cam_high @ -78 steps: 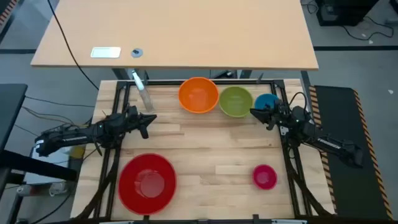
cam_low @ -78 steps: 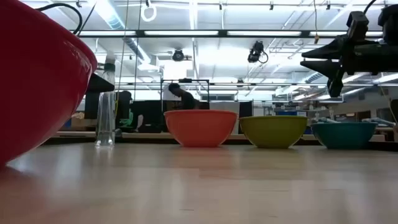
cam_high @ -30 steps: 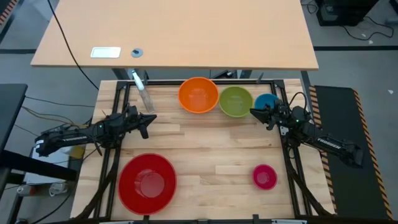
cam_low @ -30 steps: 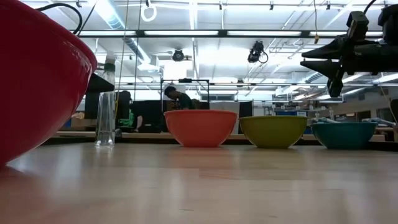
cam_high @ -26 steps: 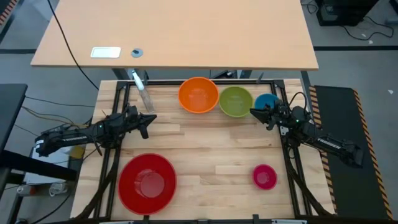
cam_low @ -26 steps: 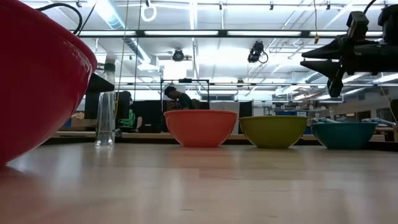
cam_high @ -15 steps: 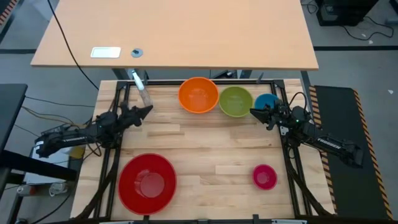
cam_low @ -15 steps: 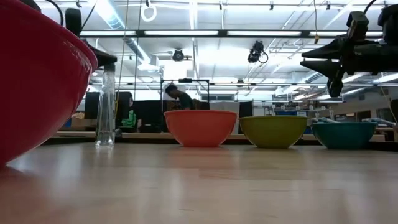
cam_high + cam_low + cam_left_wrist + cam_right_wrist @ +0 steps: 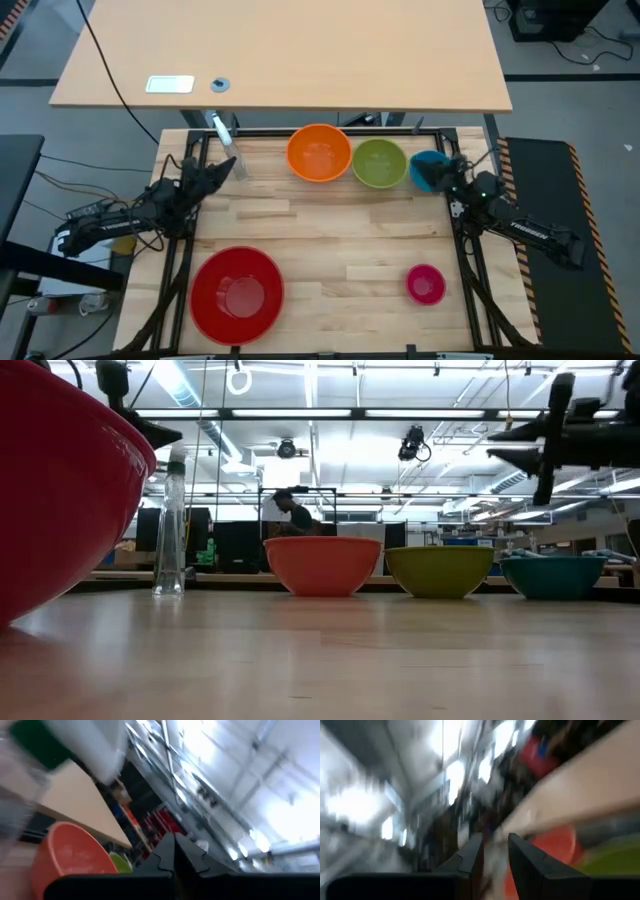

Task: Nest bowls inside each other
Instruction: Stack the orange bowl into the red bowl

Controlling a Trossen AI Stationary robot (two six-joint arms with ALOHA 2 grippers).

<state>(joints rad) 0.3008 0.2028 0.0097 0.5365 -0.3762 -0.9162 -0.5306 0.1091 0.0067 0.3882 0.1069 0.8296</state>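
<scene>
Wooden table (image 9: 330,235) carries all five bowls apart, none nested: orange bowl (image 9: 318,152), green bowl (image 9: 378,163), blue bowl (image 9: 425,169) along the far edge, red bowl (image 9: 236,291) and pink bowl (image 9: 425,284) near; left gripper (image 9: 228,168) pressed together, empty; right gripper (image 9: 447,172), slightly parted, hovers over blue.

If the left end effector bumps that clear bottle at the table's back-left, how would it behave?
The clear bottle stands tall and narrow on a small base, so it probably tips easily. It looks see-through and empty, likely light. Round-bodied, it may roll once down.
</scene>
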